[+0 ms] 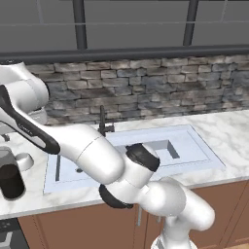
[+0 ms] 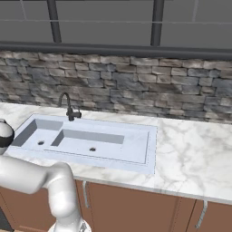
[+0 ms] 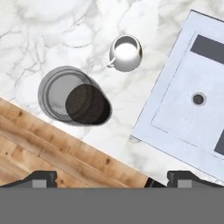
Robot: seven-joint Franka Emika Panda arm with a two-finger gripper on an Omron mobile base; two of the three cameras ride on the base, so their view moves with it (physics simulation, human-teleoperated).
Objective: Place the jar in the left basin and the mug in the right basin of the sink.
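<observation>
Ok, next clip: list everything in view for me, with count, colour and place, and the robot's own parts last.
jar: one, dark lower body with greyish see-through top, upright on the counter left of the sink, near the front edge.
mug: one, white-grey, on the counter beside the jar, apart from it.
sink: one, pale blue-grey, two basins, set in the counter.
left basin: one, narrower, round drain, nothing in it.
right basin: one, wider, round drain, nothing in it.
faucet: one, thin, dark, at the sink's rear edge.
counter: one, white marble.
stone wall: grey-brown, behind the counter.
cabinets: brown wood, under the counter.
gripper: one, dark tips, open, above the jar and mug, holding nothing.
</observation>
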